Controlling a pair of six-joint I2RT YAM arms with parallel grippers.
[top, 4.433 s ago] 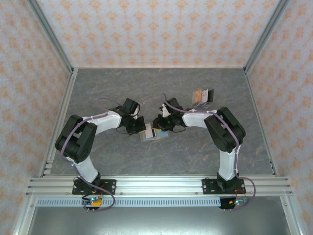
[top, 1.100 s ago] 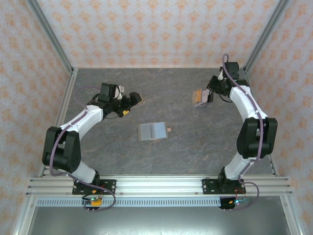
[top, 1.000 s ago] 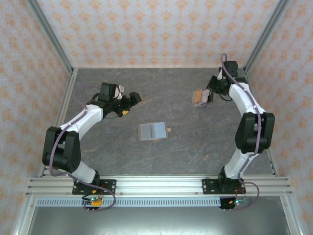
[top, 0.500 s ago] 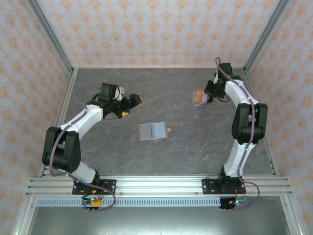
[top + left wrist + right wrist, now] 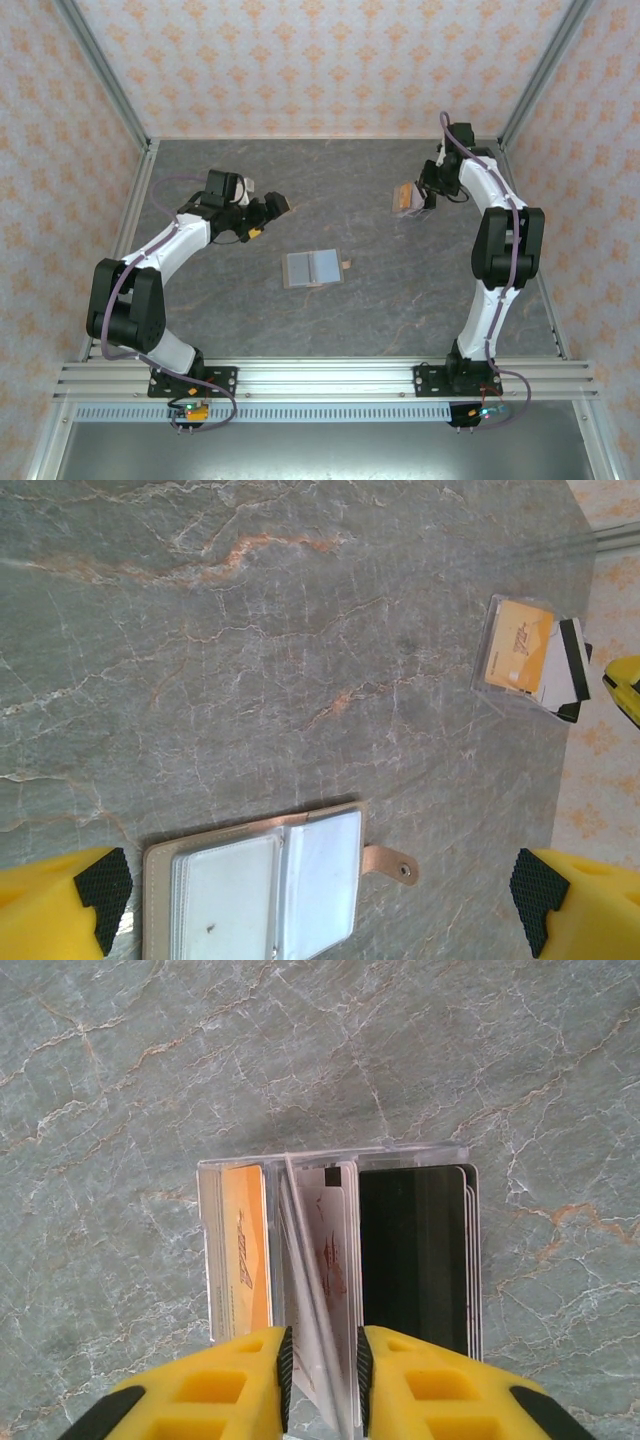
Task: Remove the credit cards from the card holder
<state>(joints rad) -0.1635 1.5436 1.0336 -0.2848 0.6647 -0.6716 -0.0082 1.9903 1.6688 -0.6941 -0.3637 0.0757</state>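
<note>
Card holder (image 5: 313,269) open, one card stack (image 5: 340,1250), left hand (image 5: 318,895) released, right hand (image 5: 322,1365) grip unclear

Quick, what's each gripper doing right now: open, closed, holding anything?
Left gripper: open wide, holding nothing.
Right gripper: jaws narrowly apart over the clear box of cards; whether it grips cannot be told.

Left arm (image 5: 172,248) bent at elbow, left hand (image 5: 268,211) spread wide. Right arm (image 5: 506,245) stretched far forward, right hand (image 5: 322,1370) aimed down, fingers (image 5: 235,1380) narrowly apart.
</note>
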